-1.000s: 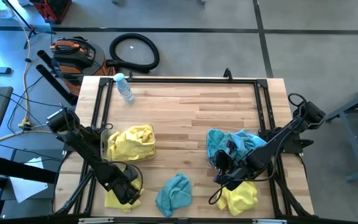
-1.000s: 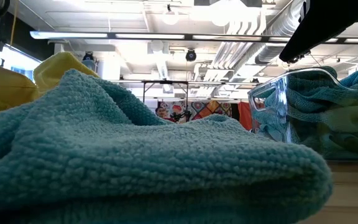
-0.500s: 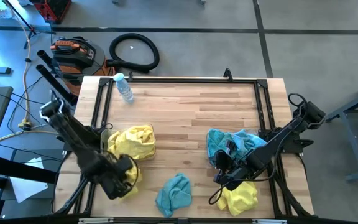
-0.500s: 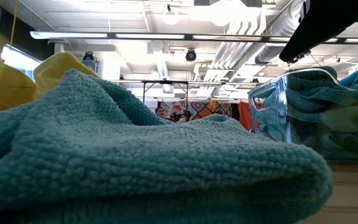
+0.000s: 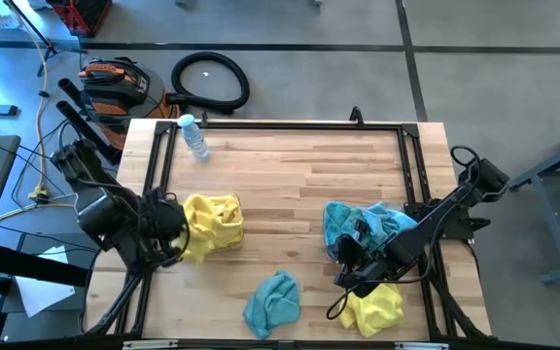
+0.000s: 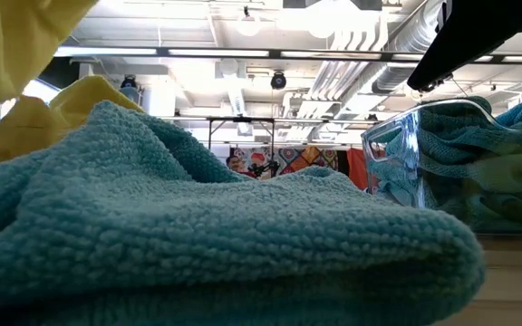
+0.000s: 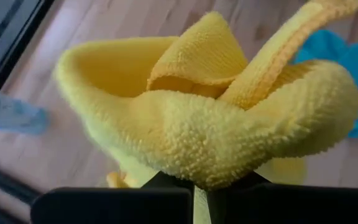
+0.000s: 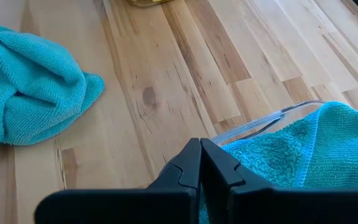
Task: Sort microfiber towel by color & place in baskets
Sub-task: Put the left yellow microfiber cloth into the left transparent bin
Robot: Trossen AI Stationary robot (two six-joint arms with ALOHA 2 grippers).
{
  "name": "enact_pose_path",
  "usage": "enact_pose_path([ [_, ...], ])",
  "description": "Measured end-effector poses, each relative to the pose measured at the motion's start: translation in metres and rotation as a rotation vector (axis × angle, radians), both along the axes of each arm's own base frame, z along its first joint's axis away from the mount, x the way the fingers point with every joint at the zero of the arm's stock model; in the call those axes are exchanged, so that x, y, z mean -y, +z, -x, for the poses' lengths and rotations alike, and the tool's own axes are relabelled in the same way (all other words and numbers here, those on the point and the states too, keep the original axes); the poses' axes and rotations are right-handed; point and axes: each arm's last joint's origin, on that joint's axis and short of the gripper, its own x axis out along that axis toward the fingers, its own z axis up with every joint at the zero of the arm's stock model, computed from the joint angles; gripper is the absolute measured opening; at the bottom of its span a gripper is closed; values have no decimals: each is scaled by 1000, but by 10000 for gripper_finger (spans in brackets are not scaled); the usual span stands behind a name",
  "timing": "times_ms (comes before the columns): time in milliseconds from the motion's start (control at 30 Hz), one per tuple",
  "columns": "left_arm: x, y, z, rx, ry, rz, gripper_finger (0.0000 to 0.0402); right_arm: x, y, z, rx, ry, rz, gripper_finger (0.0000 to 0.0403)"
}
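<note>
Since the earlier frame the left gripper (image 5: 175,236) has risen from the counter's (image 5: 290,175) near-left corner, clamped on a yellow towel (image 7: 210,118), now beside the yellow basket (image 5: 212,222); next comes the drop there, while the right gripper (image 8: 201,163) rests pinched shut by the teal basket (image 5: 358,228).

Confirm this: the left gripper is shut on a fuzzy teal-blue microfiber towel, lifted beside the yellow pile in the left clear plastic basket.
Not quite: the colour is wrong. The left gripper is shut on a fuzzy yellow microfiber towel, not a teal-blue one; the left wrist view shows it plainly. The rest stands: it is lifted beside the yellow pile in the left clear plastic basket.
</note>
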Motion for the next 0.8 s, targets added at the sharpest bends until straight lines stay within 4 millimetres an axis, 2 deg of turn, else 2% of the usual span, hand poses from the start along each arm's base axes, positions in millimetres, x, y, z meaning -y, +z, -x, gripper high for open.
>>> enact_pose_path([
  [167,-7,-15,4,-53,-68,-65,0,0,0,0,-2,0,2,0],
  [433,-22,-71,20,-248,24,-72,0,0,0,0,-2,-1,2,0],
  [567,-33,-92,32,-310,77,-55,0,1,0,0,7,-8,14,0],
  [800,-42,-127,42,-281,98,27,0,1,0,0,8,-9,13,0],
])
